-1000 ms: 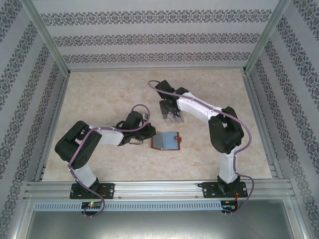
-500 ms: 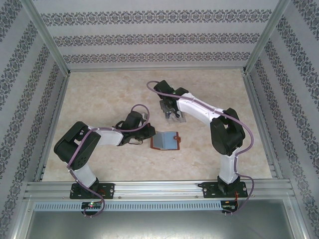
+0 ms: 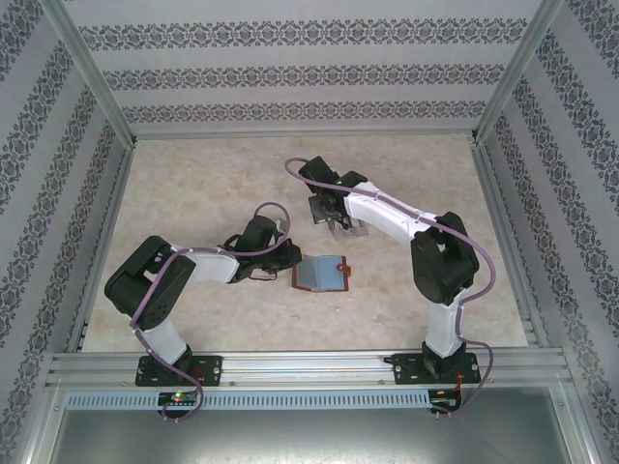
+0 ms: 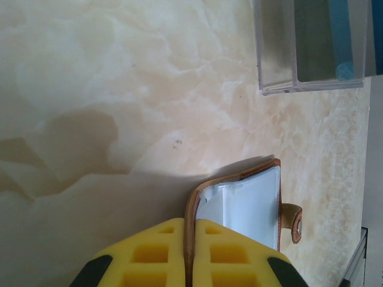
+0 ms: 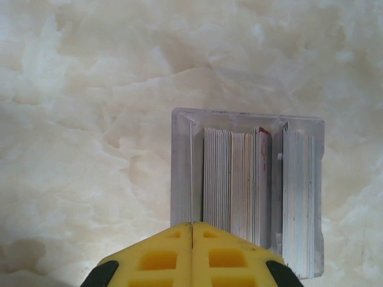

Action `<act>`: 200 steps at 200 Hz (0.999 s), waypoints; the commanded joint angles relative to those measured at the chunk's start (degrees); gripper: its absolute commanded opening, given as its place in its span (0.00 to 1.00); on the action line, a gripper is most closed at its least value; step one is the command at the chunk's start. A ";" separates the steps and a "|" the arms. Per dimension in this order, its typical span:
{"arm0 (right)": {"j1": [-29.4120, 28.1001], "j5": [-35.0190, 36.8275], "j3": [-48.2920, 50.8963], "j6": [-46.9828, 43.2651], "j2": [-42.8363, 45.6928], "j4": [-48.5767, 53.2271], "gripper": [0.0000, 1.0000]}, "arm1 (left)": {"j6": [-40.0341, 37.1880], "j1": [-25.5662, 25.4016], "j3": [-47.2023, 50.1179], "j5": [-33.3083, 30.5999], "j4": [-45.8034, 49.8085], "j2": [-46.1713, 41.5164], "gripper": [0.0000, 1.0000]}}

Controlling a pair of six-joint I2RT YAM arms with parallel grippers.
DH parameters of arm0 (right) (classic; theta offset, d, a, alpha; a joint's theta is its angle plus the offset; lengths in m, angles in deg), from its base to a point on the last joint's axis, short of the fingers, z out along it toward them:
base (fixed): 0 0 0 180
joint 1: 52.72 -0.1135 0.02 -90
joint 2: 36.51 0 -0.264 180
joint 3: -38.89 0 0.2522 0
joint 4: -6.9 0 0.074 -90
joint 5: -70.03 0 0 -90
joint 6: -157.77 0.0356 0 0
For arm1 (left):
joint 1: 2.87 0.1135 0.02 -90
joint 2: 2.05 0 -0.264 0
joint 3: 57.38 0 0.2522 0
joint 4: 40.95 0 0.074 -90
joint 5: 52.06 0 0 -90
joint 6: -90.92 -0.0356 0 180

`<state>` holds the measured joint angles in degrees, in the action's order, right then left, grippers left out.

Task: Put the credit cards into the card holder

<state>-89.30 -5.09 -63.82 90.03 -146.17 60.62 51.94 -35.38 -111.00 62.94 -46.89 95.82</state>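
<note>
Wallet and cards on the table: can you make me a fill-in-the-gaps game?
1. The left pincer grips the card holder, which lies ___.
2. The right pincer, above the credit cards in the clear box, is ___.
3. Each pincer's fingers are ___ in colour.
Missing words: open, shut, yellow.
</note>
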 commanded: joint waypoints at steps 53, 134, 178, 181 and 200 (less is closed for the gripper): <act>1.89 -18.98 24.41 3.52 26.66 -14.48 0.00 | -3.11 0.38 -0.43 0.31 3.59 -0.13 0.03; 3.70 -45.61 53.61 15.45 33.37 -39.45 0.00 | -7.55 1.00 -2.36 -0.05 10.26 -3.01 0.38; 7.66 -50.05 56.97 16.97 30.27 -44.62 0.00 | -9.63 1.82 -2.83 -2.49 14.47 -5.36 0.40; 7.90 -50.36 57.29 17.08 30.14 -45.11 0.00 | -9.71 1.77 -3.05 -2.74 14.91 -5.40 0.40; 9.67 -53.01 57.69 16.52 28.00 -46.68 0.00 | -10.57 1.85 -3.44 -2.69 17.09 -6.00 0.31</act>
<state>-81.48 -52.44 -7.34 105.63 -115.77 19.31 44.14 -33.98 -112.99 61.63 -34.61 91.55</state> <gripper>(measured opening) 0.066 0.348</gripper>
